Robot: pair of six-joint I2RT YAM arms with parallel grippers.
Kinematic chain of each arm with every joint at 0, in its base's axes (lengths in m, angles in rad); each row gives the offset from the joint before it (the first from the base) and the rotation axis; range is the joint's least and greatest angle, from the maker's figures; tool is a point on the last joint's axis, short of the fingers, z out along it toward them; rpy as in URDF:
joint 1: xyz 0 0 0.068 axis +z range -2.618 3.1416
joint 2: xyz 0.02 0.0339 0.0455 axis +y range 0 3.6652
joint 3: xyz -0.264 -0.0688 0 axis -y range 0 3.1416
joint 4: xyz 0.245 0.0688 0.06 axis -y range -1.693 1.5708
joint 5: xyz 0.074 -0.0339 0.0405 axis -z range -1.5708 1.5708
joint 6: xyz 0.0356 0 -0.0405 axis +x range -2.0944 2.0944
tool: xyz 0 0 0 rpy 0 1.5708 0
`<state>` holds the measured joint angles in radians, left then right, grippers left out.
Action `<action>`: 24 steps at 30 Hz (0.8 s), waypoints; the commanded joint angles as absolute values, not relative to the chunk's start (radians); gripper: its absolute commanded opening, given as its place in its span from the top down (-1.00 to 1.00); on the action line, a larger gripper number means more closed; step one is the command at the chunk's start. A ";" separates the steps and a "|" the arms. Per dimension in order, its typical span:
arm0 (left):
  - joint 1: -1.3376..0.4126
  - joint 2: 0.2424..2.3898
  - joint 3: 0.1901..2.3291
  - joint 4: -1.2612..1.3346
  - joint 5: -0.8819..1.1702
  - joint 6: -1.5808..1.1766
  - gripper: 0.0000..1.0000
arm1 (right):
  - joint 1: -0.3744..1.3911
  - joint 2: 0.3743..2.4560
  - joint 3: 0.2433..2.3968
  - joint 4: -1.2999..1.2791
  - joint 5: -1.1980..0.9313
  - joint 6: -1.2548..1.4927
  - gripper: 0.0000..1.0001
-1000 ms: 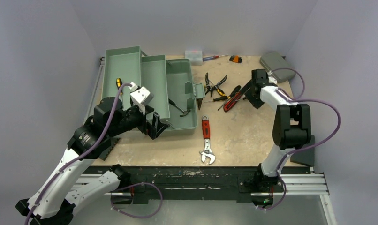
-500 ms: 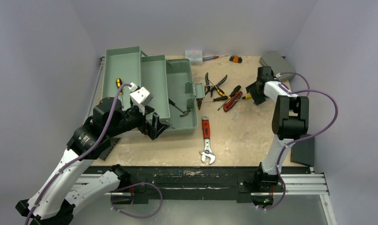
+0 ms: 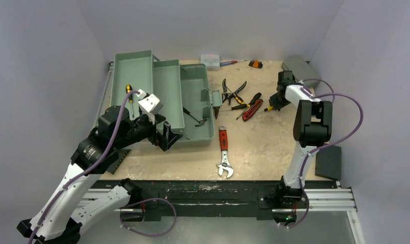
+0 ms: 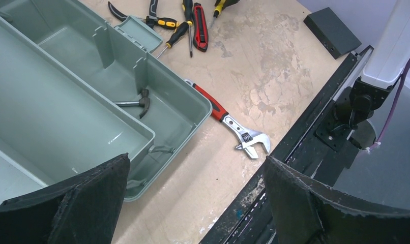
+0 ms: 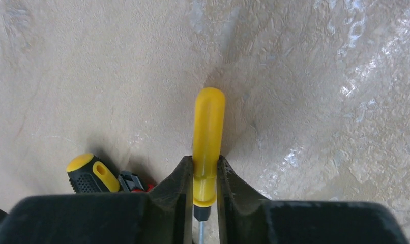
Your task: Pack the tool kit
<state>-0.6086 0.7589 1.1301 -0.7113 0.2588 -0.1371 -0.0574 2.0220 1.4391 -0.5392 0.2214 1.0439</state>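
The grey-green tool kit [image 3: 134, 71] lies open at the back left with its trays folded out; a hammer [image 3: 197, 120] rests in its bottom and a yellow-black screwdriver [image 3: 128, 91] in a tray. My left gripper [image 3: 168, 137] hangs open over the box's near corner [image 4: 157, 137], with nothing between its fingers. My right gripper [image 3: 275, 103] is shut on the yellow handle of a screwdriver [image 5: 208, 127] down at the tabletop. A red-handled wrench [image 3: 224, 152] lies in front of the box.
Pliers [image 3: 232, 91], a black-yellow screwdriver [image 5: 88, 170] and a red-black cutter [image 3: 251, 109] lie just left of the right gripper. A small clear box [image 3: 210, 60] and a flat grey case [image 3: 299, 65] sit along the back edge. A dark pad [image 3: 328, 161] lies near right.
My right gripper shifted right of the tool pile, came down and closed on the yellow screwdriver handle. The left arm has barely moved.
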 commanded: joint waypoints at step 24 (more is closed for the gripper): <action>-0.554 0.825 1.097 -0.566 0.261 -0.444 -0.99 | -0.057 1.394 1.035 -0.116 -0.446 0.637 1.00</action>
